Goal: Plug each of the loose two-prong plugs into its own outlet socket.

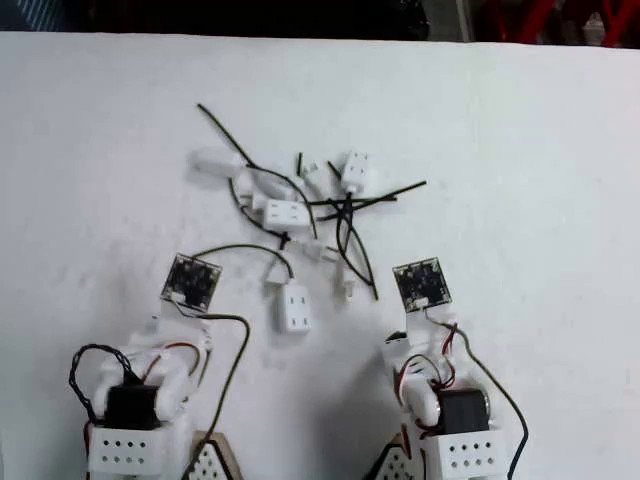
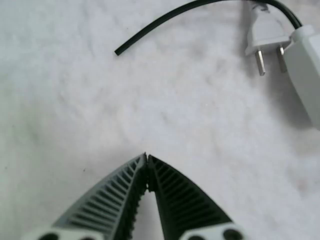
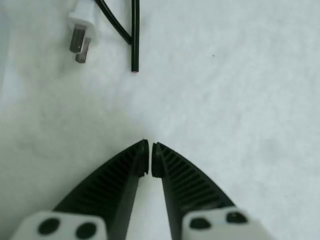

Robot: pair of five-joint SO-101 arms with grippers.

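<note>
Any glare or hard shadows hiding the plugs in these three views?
High view: the table is evenly bright with no hard shadows, so the white outlet socket barely stands out. Left wrist view: only a soft shadow beside the round-pin plug. Right wrist view: faint grey shading near the flat-prong plug, no glare.

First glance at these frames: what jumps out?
A tangle of black cords and white outlet blocks lies mid-table. Both arms sit at the near edge, left gripper and right gripper shut over the table. A loose two-prong plug lies beside the nearest outlet block.
</note>
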